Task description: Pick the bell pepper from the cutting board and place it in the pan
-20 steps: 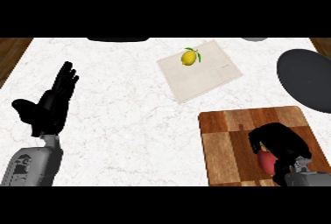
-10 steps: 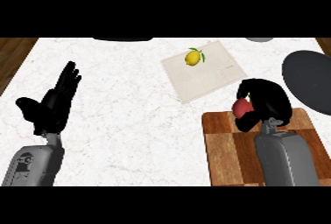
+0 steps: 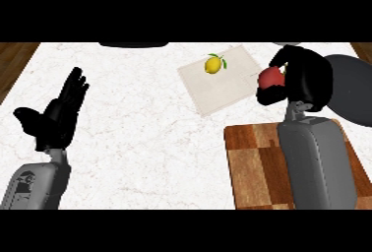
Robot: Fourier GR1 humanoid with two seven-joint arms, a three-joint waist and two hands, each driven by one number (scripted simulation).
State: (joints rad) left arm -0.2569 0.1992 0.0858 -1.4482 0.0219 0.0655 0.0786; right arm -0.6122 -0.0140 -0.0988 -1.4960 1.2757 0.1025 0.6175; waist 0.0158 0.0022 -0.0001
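Above right side of counter, right hand curling round red bell pepper — holding it off cutting board, just beside pan, seemingly lining up for drop-in. Pan's visible part showing nothing inside; pale mat bearing lemon. Left hand resting open at left — fingers straight.

counter: white marbled top | cutting board: striped wood; lies flat; partly hidden | pale mat: square; askew; just beyond the cutting board, apart from it | pan: dark; beyond the cutting board, rightward | dark rounded thing: far beyond the cutting board, leftward
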